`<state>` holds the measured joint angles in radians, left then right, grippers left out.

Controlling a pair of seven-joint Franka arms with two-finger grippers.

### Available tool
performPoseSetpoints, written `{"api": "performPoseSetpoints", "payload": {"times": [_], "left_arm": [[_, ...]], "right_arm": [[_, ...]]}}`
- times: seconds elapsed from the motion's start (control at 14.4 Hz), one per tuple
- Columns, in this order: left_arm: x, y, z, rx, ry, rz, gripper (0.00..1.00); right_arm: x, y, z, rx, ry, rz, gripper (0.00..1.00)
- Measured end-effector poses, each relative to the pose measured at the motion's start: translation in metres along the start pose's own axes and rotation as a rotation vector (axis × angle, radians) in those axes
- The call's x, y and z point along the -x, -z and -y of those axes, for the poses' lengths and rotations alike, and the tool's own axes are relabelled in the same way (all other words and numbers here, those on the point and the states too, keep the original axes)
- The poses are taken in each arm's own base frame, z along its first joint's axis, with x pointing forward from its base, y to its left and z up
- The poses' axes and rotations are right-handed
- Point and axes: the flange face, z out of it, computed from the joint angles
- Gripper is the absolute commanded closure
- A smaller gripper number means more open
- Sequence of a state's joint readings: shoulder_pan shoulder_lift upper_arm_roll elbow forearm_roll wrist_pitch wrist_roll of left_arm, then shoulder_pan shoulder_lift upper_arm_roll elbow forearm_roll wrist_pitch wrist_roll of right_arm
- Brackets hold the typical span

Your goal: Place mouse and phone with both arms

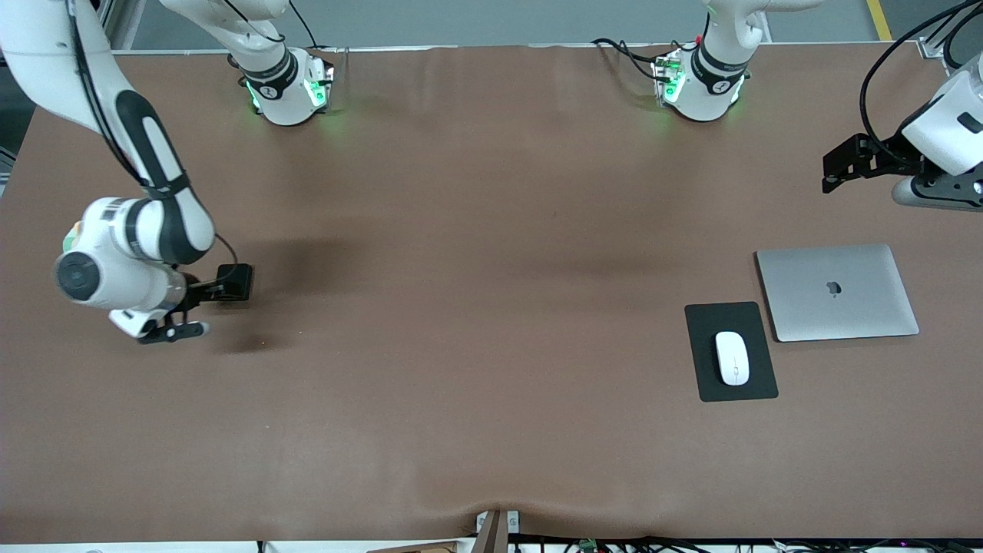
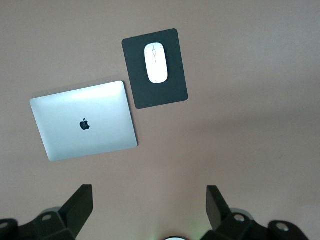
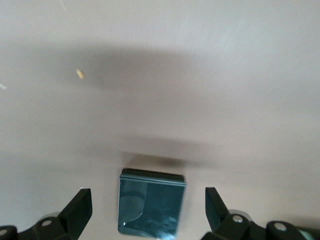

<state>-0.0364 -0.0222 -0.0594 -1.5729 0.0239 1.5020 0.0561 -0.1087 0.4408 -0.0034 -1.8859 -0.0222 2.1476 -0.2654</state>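
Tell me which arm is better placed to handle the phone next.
Right. The right gripper hangs open directly over the phone at its own end of the table. The left gripper, also open, waits high near the laptop.

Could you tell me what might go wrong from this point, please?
The right gripper stands open, hovering over the phone; a careless descent could clip and shift it. The left gripper, open and waiting, hangs above the table beside the laptop; descending carelessly, it might strike the lid.

White mouse (image 2: 155, 63) on black mouse pad (image 2: 155, 68), closed laptop (image 2: 84, 120) beside
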Motion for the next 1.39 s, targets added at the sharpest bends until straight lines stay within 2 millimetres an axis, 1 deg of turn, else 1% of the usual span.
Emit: {"api": "performPoseSetpoints", "payload": {"times": [0.14,0.28,0.42,0.62,0.76,0.9,1.04,1.18,1.25,1.39], "left_arm": [[0.0,0.0,0.0,0.0,0.002,0.001,0.0],[0.0,-0.001,0.0,0.0,0.001,0.001,0.0],[0.0,0.0,-0.005,0.0,-0.006,0.001,0.0],[-0.001,0.0,-0.02,-0.003,-0.033,0.0,0.0],[-0.001,0.0,-0.022,-0.003,-0.035,0.0,0.0],[-0.001,0.0,-0.02,-0.003,-0.031,0.0,0.0],[-0.001,0.0,-0.019,-0.003,-0.029,0.0,0.0],[-0.001,0.0,-0.017,-0.002,-0.027,0.0,0.0],[-0.001,0.0,-0.016,-0.002,-0.025,0.0,0.0],[0.0,0.0,-0.014,-0.002,-0.021,0.0,0.0]], "right_arm": [[-0.021,0.059,-0.007,0.018,-0.002,-0.062,0.0],[-0.034,0.112,-0.012,0.037,-0.004,-0.127,0.0],[-0.041,0.157,-0.015,0.051,-0.006,-0.173,0.0],[-0.046,0.224,-0.018,0.087,0.028,-0.281,0.0],[-0.042,0.257,-0.014,0.097,0.062,-0.301,0.0],[-0.028,0.29,-0.011,0.107,0.073,-0.323,0.0],[0.002,0.317,-0.003,0.088,0.076,-0.262,0.0],[0.037,0.338,0.006,0.059,0.08,-0.173,0.0],[0.051,0.346,0.01,0.05,0.081,-0.145,0.0],[0.068,0.356,0.014,0.041,0.08,-0.117,0.0]]}}
